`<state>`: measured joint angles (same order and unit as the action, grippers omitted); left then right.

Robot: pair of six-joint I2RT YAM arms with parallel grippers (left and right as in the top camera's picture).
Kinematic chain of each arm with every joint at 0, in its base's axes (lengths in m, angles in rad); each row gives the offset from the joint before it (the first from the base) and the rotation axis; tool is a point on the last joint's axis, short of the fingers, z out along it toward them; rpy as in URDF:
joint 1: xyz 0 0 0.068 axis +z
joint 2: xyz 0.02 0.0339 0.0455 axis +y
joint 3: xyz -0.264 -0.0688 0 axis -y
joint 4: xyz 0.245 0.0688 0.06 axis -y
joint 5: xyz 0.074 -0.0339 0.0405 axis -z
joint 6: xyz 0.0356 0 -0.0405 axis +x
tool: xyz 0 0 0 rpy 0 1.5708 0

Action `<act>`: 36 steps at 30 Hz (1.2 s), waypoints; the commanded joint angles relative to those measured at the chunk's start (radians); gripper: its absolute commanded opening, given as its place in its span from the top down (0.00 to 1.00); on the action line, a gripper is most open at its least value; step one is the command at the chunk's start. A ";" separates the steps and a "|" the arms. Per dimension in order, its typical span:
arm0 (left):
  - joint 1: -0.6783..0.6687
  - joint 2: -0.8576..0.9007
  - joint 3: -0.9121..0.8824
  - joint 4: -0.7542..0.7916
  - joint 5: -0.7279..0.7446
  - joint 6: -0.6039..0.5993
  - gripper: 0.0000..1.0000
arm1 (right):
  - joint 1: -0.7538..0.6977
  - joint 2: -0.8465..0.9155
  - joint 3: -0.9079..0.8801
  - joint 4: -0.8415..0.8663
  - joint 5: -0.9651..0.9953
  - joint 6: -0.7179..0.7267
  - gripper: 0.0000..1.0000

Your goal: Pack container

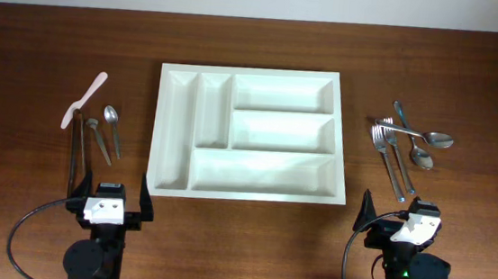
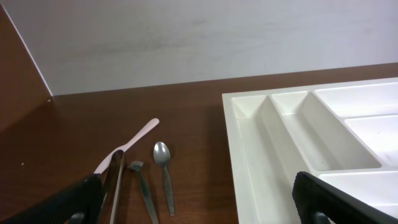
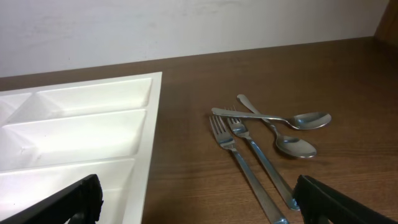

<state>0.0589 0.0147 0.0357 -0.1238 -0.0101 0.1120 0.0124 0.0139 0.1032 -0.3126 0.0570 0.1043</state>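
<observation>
A white cutlery tray (image 1: 177, 133) with several empty compartments lies mid-table; it also shows in the left wrist view (image 2: 249, 155) and the right wrist view (image 3: 146, 143). Left of it lie a pink plastic utensil (image 1: 85, 101), a small spoon (image 1: 113, 128), another metal piece (image 1: 100, 140) and a long dark utensil (image 1: 74, 156). Right of it lie two forks (image 1: 390, 161) and two spoons (image 1: 422, 146). My left gripper (image 1: 108, 201) is open and empty near the front edge, below the left cutlery. My right gripper (image 1: 402, 223) is open and empty, below the forks.
The wooden table (image 1: 240, 238) ends at a pale wall at the back. A black cable loops beside each arm base, one at the left (image 1: 19, 232) and one at the right (image 1: 349, 257).
</observation>
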 commanded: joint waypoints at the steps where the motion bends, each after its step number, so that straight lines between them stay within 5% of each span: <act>1: -0.004 -0.010 -0.008 0.003 0.011 0.002 0.01 | -0.005 -0.010 -0.010 0.004 -0.013 -0.003 0.01; 31: -0.004 -0.010 -0.008 0.003 0.011 0.002 0.01 | -0.007 -0.010 -0.010 0.035 0.028 0.004 0.01; 36: -0.004 -0.010 -0.008 0.003 0.011 0.002 0.01 | -0.007 -0.006 0.014 0.029 0.022 0.113 0.01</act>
<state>0.0589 0.0147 0.0357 -0.1238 -0.0101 0.1120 0.0124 0.0139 0.0998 -0.2687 0.0624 0.1463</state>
